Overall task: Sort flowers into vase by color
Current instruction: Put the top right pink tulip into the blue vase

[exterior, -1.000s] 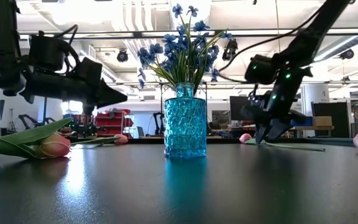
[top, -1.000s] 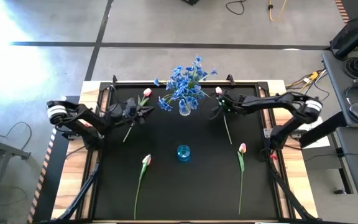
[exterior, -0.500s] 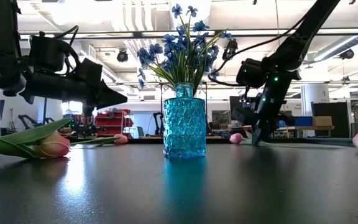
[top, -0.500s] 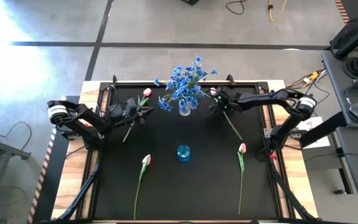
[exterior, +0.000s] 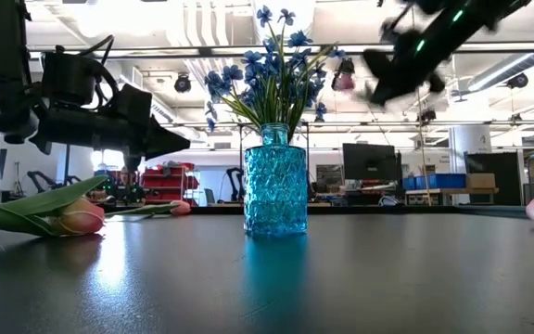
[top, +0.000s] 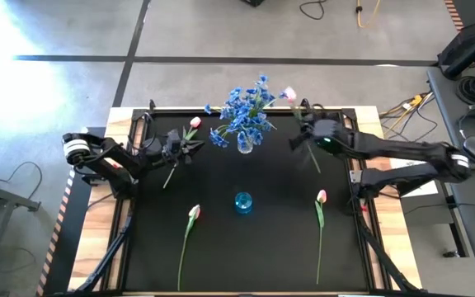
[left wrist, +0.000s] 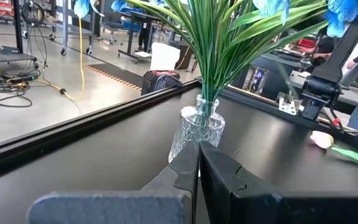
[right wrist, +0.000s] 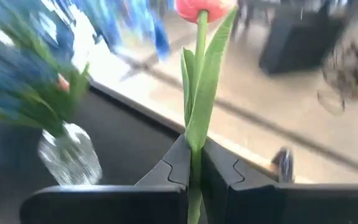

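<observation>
Since a second ago my right pincer (top: 305,125) has closed on the tulip (top: 289,94) it was reaching for near the tabletop's (top: 221,247) far right corner and lifted it clear of the surface. The stem runs between my closed fingers (right wrist: 178,163), with the pink bud (right wrist: 202,9) well ahead of them, pointing toward the far edge, and the stem's tail trailing behind. In the low view the bud (exterior: 344,80) hangs high, level with the blue blossoms.

My left pincer (top: 190,148) waits above the tabletop's far left part, fingers (left wrist: 185,174) pressed together on nothing, beside another tulip (top: 193,124) lying there.

The clear vase (top: 245,143) near the middle of the far edge holds the blue sprays (top: 246,111). The blue vase (top: 243,202) stands at the tabletop's centre. Two more tulips lie toward the near edge, one (top: 193,213) left of the blue vase, one (top: 321,198) to its right.
</observation>
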Available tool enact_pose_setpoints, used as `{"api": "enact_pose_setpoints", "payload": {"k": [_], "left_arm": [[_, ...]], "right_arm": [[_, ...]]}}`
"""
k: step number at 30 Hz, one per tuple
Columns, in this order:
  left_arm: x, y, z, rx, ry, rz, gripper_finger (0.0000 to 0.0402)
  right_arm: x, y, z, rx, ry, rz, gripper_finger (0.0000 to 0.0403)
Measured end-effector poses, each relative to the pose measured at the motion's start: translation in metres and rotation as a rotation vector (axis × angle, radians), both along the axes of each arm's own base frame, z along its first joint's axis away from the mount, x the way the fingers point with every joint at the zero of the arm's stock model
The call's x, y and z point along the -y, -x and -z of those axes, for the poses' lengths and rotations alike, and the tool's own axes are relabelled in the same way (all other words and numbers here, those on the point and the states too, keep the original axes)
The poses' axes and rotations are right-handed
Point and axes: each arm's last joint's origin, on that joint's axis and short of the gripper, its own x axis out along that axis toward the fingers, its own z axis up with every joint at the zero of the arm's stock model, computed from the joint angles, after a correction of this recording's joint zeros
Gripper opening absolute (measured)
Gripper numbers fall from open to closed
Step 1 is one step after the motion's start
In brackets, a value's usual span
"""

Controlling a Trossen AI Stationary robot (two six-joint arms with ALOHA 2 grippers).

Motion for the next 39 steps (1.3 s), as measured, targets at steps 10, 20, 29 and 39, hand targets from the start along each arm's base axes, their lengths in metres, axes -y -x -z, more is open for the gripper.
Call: {"api": "enact_pose_setpoints", "payload": {"k": [10,20,29,39], "left_arm": [[0.0,0.0,0.0,0.0,-0.001,0.001,0.0],[0.0,0.0,-0.001,0.007,-0.004,0.009,0.0],[0.0,0.0,-0.001,0.008,-0.005,0.011,0.0],[0.0,0.0,-0.001,0.011,-0.007,0.014,0.0]], "right_arm": [[-0.062,0.027,-0.039,0.131,0.198,-0.242,0.0013],[-0.105,0.001,-0.023,0.354,0.343,-0.675,0.0013],[-0.115,-0.031,0.016,0.599,0.484,-0.637,0.0013],[-0.127,-0.079,0.021,0.801,0.541,-0.659,0.0013]]}}
